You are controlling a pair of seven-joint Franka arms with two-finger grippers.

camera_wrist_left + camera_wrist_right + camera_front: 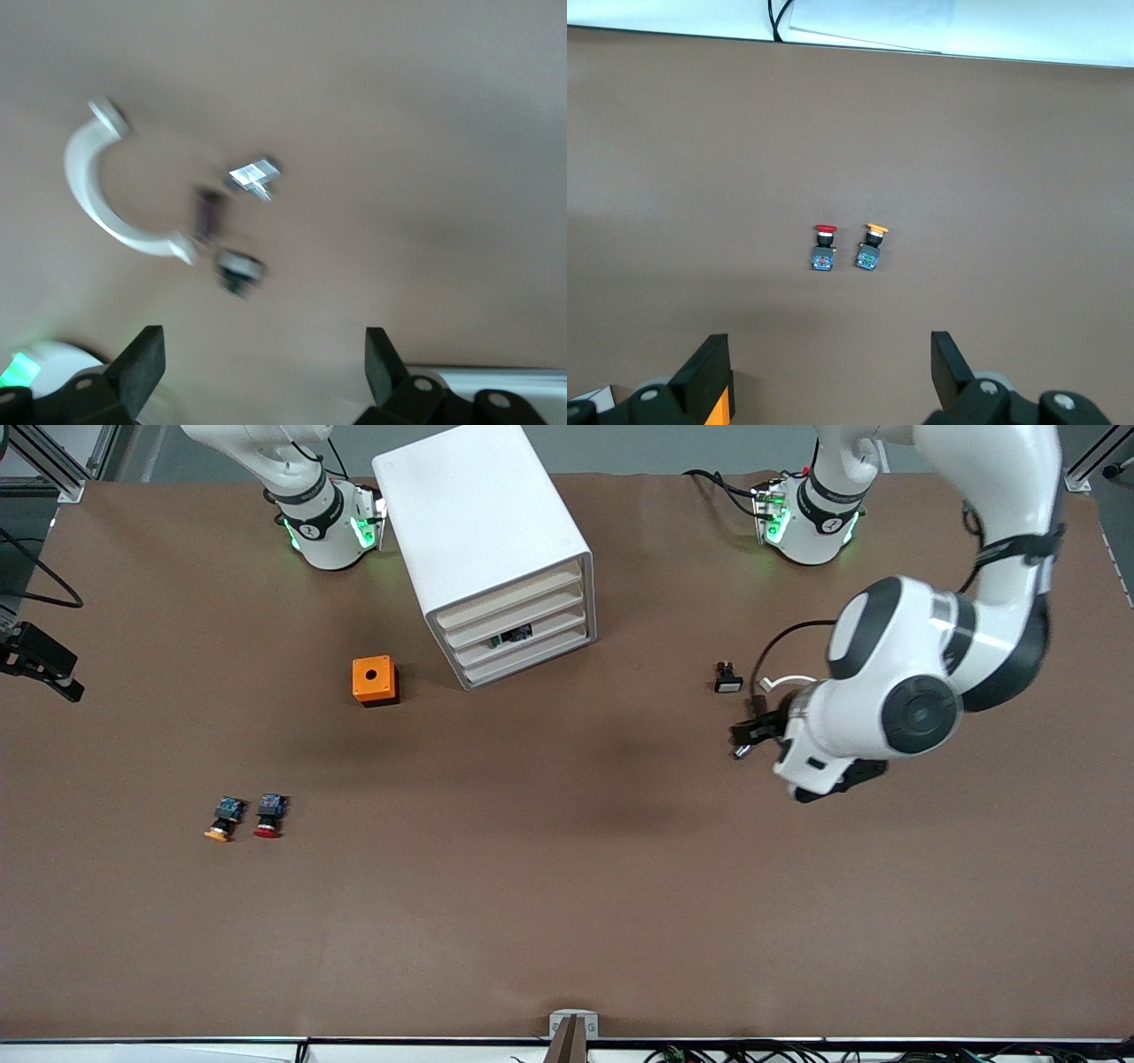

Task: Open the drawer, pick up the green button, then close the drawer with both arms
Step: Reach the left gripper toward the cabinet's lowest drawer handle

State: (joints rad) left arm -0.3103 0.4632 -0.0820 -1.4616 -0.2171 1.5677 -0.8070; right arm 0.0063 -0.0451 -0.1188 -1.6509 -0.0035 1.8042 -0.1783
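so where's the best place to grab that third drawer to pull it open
Probably the finger notch in the front of the third drawer, approached from in front of the white cabinet. The front sits nearly flush with its neighbours, so little else gives a hold.

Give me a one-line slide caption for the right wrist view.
Open right pincer above the brown table, looking down on the red-capped button and yellow-capped button lying side by side.

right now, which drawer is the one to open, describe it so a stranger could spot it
Start at the white cabinet standing between the two arm bases, near the orange box. Its front shows four stacked white drawer fronts; the drawer is the third from the top. Unlike its plain neighbours, a small dark object shows at the middle of its front.
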